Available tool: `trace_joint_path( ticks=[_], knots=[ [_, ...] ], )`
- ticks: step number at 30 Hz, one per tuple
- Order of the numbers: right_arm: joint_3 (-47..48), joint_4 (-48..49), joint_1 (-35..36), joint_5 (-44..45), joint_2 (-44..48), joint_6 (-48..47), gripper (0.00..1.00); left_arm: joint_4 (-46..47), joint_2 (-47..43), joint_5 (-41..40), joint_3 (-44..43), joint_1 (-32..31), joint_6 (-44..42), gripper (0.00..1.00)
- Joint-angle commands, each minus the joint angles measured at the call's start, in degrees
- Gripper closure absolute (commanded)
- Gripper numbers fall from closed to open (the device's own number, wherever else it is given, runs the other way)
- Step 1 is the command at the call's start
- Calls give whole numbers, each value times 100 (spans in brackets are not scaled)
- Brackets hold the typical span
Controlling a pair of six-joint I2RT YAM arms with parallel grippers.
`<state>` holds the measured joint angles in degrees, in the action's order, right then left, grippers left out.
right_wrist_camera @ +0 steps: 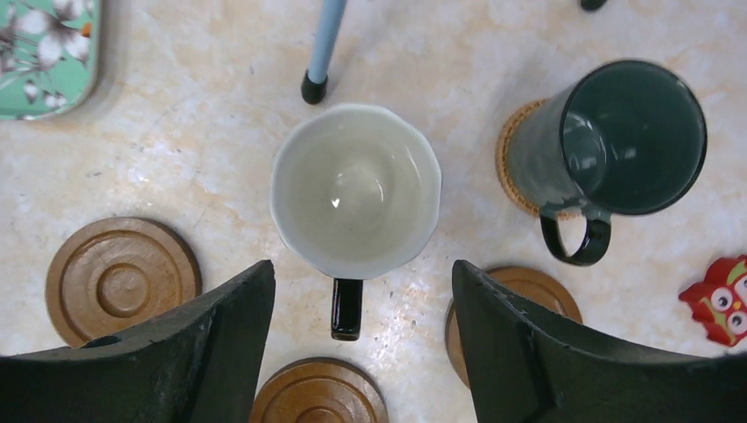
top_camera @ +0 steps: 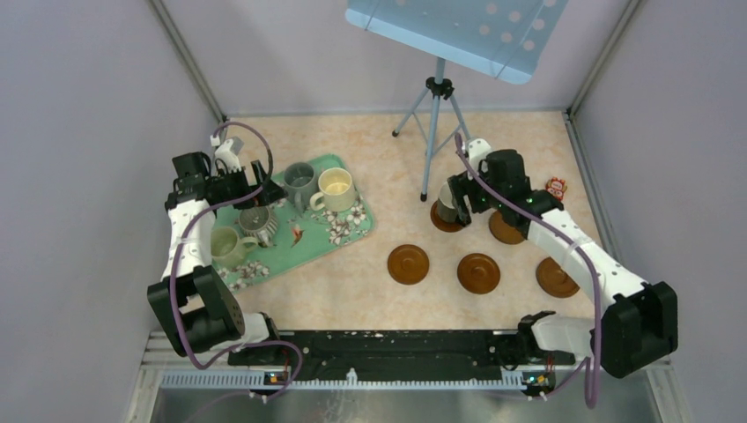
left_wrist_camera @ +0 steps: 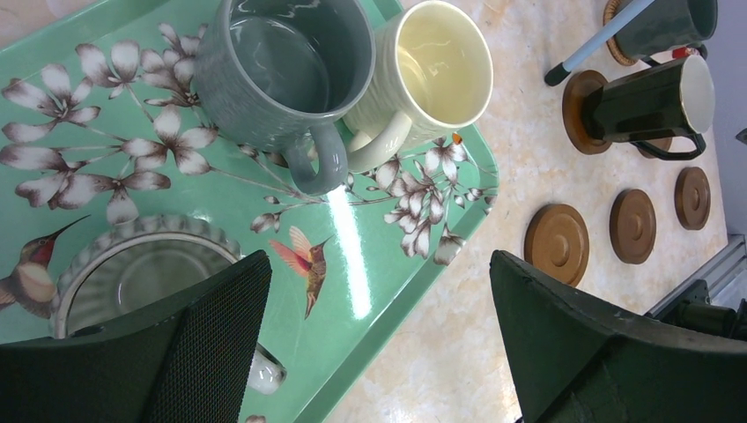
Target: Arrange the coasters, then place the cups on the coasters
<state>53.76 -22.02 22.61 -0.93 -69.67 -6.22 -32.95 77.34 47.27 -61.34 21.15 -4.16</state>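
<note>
Reaching with the right arm [top_camera: 573, 251] to the far middle of the surface [top_camera: 370, 150], wrist bent down, right gripper [right_wrist_camera: 361, 269] set over a dark cup [right_wrist_camera: 355, 189] with a cream inside; jaws spread either side of its black handle, touching nothing. Stands upright on a brown coaster [left_wrist_camera: 574, 115]. Holding the left gripper [left_wrist_camera: 379, 260] over the green floral tray [top_camera: 348, 231] at far left, jaws wide apart above the ribbed grey cup [left_wrist_camera: 132, 269]. Sharing that tray: grey-blue cup [left_wrist_camera: 282, 70], cream cup [left_wrist_camera: 440, 75], pale green cup [top_camera: 227, 247]. Just right of the dark cup, a dark green cup [right_wrist_camera: 617, 141] on another coaster. Nearer, four bare coasters [top_camera: 478, 273]. Tripod leg [right_wrist_camera: 321, 44] on the far side, red owl [right_wrist_camera: 718, 295] at right.
</note>
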Motion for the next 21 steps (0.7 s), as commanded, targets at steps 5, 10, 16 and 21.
trace_joint_path(
  ticks=[5, 10, 16, 21],
  knots=[
    [1673, -382, 130, -1337, -667, 20, 31, 239, -89, 272, 4, 43, 10, 1],
    [2448, -84, 804, -1134, -1515, 304, 32, 141, -92, 299, -3, 47, -139, 1],
    [3038, 195, 1508, -999, -2508, 559, 32, -238, 239, 777, -175, 12, -646, 1],
    [3105, 480, 1833, -918, -2986, 875, 29, -302, 500, 458, -375, -347, -1165, 5]
  ],
)
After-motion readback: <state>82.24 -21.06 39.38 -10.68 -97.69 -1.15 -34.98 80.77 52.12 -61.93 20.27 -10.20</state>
